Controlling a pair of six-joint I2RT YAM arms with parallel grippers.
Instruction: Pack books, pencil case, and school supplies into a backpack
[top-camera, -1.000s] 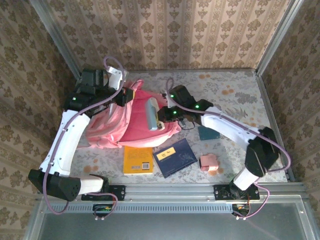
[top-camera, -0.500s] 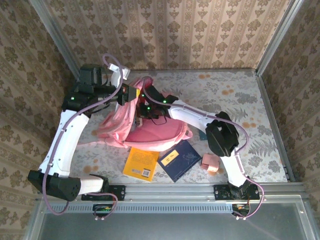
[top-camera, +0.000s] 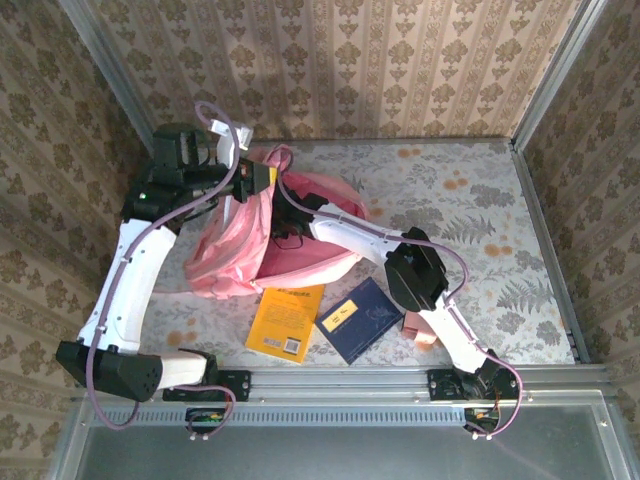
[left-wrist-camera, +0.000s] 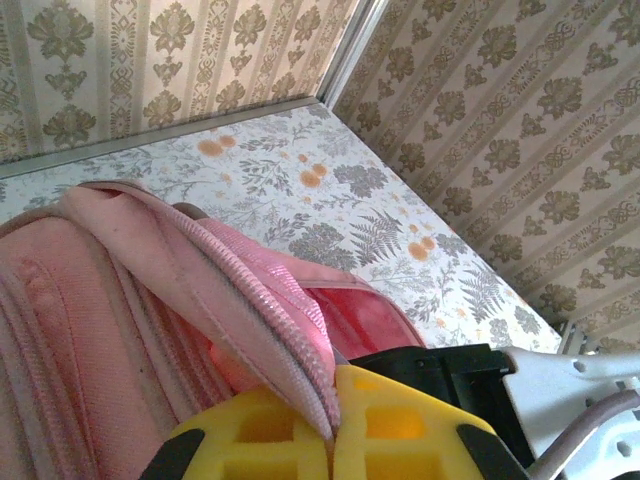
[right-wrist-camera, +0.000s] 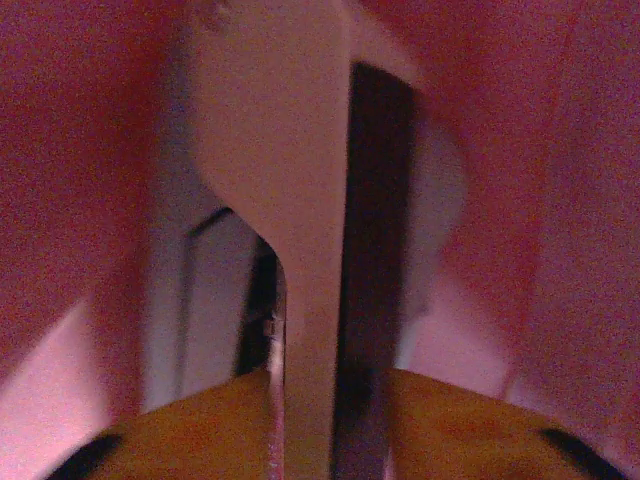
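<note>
While the left gripper (left-wrist-camera: 333, 425) pinches the backpack (left-wrist-camera: 120, 300) by its rim, the right gripper (right-wrist-camera: 320, 400) sits inside. Whether it grips anything, I cannot tell.

pink backpack (top-camera: 300, 265), yellow book (top-camera: 285, 320), navy book (top-camera: 370, 315) with yellow label, floral table (top-camera: 480, 200)

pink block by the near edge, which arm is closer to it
Right. The right arm bends its elbow just beside the pink block, almost over it. The left arm runs up the far left side, well apart from it.
</note>
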